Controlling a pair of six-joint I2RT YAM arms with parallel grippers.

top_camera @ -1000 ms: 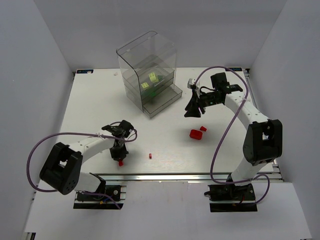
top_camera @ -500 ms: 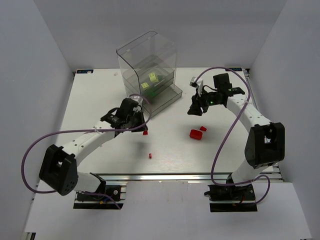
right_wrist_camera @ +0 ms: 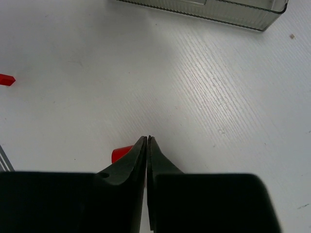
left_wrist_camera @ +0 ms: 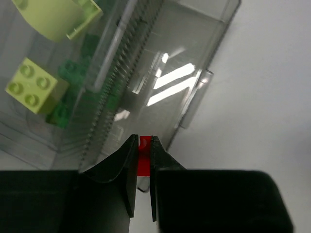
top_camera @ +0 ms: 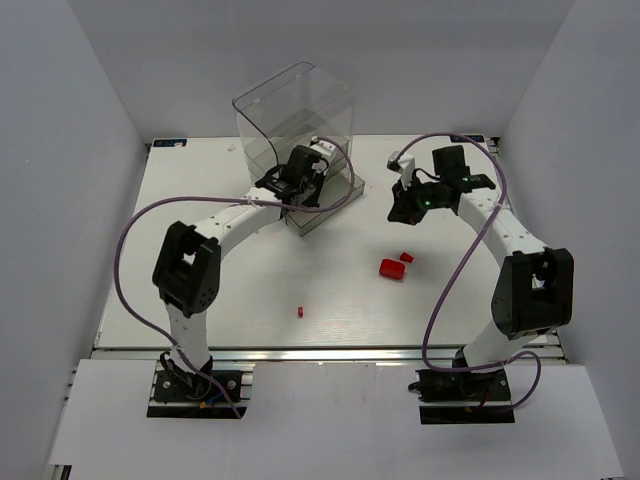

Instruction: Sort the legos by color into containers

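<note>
My left gripper [top_camera: 303, 190] is shut on a small red brick [left_wrist_camera: 144, 154] and holds it over the pulled-out bottom drawer [left_wrist_camera: 187, 63] of the clear container unit [top_camera: 295, 125]. Pale yellow-green bricks [left_wrist_camera: 31, 87] and dark green bricks [left_wrist_camera: 73, 73] lie in the upper drawers. My right gripper [top_camera: 402, 210] is shut and empty, above the table right of the unit. In the right wrist view its tips [right_wrist_camera: 147, 139] hang over a red brick [right_wrist_camera: 120, 153]. Two red bricks [top_camera: 392, 269] [top_camera: 407, 257] and a tiny red piece [top_camera: 300, 312] lie on the table.
The drawer's front edge [right_wrist_camera: 218, 12] shows at the top of the right wrist view, and the tiny red piece [right_wrist_camera: 6, 79] at its left edge. The white table ends in a metal rail [top_camera: 330, 353] at the front. Purple cables loop beside both arms.
My left arm has carried the small red brick from the front left of the table up to the drawer unit. My right gripper has drawn back a little toward the rear right.
</note>
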